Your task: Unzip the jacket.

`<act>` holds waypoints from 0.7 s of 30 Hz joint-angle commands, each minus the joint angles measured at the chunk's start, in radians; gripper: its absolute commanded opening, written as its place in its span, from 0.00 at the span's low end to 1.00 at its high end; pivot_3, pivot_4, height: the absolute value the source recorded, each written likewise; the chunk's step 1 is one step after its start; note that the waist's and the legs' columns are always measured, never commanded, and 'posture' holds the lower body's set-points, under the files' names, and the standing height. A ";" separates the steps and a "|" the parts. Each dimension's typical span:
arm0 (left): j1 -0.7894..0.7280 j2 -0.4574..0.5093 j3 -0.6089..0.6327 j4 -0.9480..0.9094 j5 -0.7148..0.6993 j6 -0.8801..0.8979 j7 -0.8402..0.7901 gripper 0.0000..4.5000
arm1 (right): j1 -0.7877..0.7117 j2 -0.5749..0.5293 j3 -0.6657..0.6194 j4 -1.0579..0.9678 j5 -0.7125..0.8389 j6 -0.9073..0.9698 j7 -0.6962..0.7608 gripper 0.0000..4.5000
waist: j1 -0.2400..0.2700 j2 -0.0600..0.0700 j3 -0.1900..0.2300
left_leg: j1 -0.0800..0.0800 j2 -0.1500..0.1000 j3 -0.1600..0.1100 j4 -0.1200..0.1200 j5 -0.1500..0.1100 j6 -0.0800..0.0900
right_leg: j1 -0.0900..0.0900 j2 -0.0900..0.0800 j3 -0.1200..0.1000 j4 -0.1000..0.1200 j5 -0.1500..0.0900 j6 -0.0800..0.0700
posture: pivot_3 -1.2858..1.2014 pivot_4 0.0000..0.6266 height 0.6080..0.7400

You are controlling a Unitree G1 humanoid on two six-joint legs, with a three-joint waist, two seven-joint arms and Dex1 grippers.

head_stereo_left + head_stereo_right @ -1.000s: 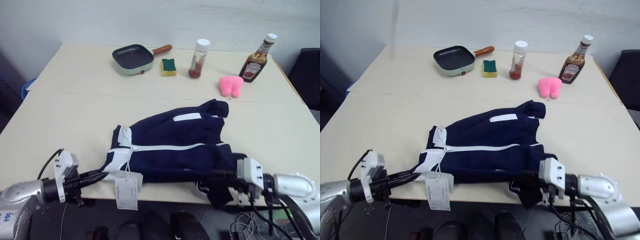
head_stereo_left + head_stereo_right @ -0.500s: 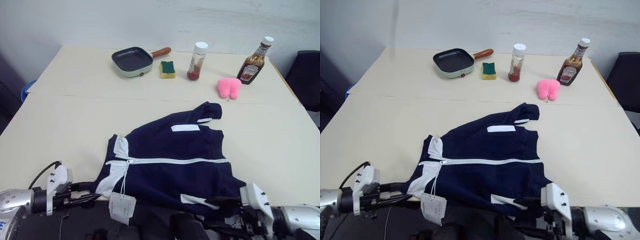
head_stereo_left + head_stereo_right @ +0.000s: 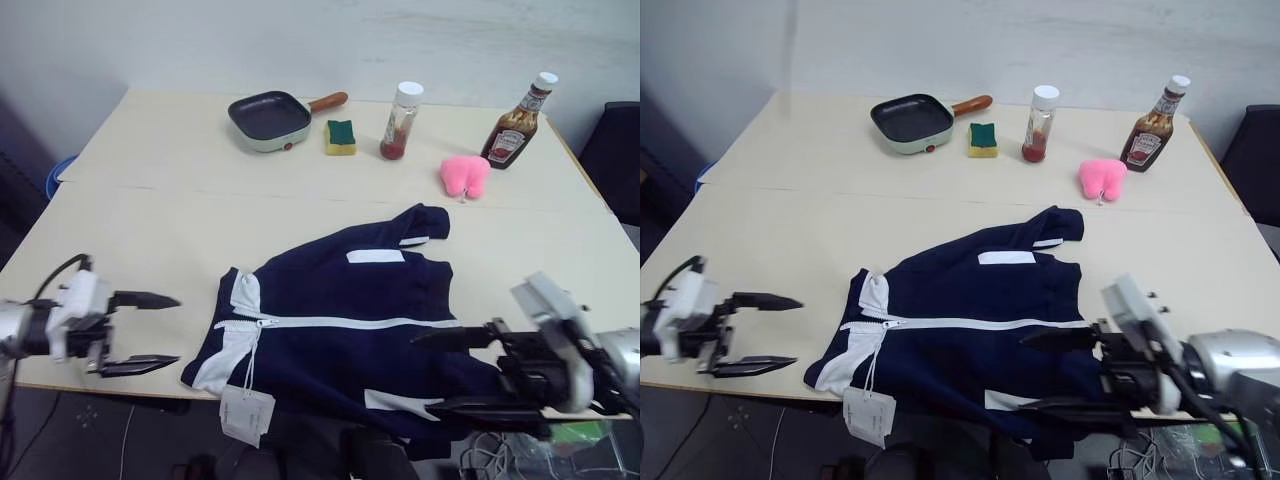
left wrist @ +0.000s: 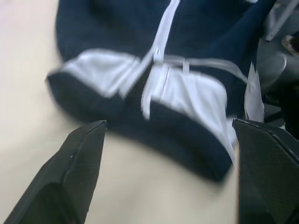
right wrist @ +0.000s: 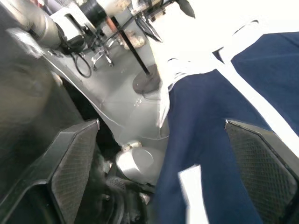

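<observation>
Left eye view has the jacket point(image 3: 345, 320) lying flat near the front edge of the worktop point(image 3: 150, 200), collar end toward the robot's left, hem end toward its right, with a bit of the hem hanging over the edge. The zipper point(image 3: 350, 323) looks closed along the whole front, so I'd say the unzipping hasn't really started.

The left gripper point(image 3: 140, 330) sits just off the collar end with its two fingers spread wide and nothing between them. The right gripper point(image 3: 465, 372) is over the hem end, fingers also wide apart, not holding any cloth that I can see.

Handling-wise, this thing is soft, light and floppy. It'll bunch and slide on the smooth top if you tug only one spot, so one gripper probably has to pin the fabric while the other pulls. The left wrist view shows the white collar panels point(image 4: 187, 95) and the zipper running up between them. The slider seems to be right at that collar, but it's tiny and blurry, so I can't tell exactly how the pull tab lies. The paper hang tag point(image 3: 247, 414) dangles off the edge near there on a string and could easily get pinched by mistake.

Pan, sponge, jar, sauce bottle and a pink thing sit way at the back, well apart from everything.
</observation>
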 commanded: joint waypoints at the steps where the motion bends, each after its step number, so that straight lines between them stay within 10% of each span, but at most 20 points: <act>1: -0.094 -0.062 -0.125 -0.037 0.084 -0.150 0.002 0.99 | -0.075 0.098 0.119 0.016 -0.188 -0.097 -0.007 1.00 | 0.000 0.001 0.000 | -0.001 0.000 0.001 0.000 0.001 -0.002 | -0.001 0.000 0.000 0.000 0.000 0.000 | 0.52 0.24 1.00; 6: -0.197 -0.158 -0.240 -0.012 0.162 -0.328 0.012 0.99 | 0.114 0.167 0.087 0.067 -0.607 -0.527 0.153 1.00 | 0.007 0.001 0.000 | -0.005 -0.002 0.001 0.002 0.002 -0.003 | -0.004 0.001 0.001 0.001 0.001 0.001 | 0.52 0.24 1.00; 12: -0.276 -0.181 -0.321 0.105 0.258 -0.504 0.022 0.99 | 0.414 0.225 -0.131 0.096 -0.679 -0.654 0.189 1.00 | 0.005 0.000 0.000 | -0.003 -0.002 0.004 0.005 0.001 -0.001 | -0.001 0.001 0.002 0.001 0.001 0.003 | 0.52 0.24 1.00; 21: -0.348 -0.224 -0.407 0.200 0.289 -0.633 0.032 0.99 | 0.456 0.296 -0.158 0.023 -0.689 -0.624 0.087 1.00 | 0.001 0.001 0.000 | 0.006 -0.001 0.006 0.004 0.004 -0.005 | 0.003 0.004 0.005 0.004 0.002 0.003 | 0.52 0.24 1.00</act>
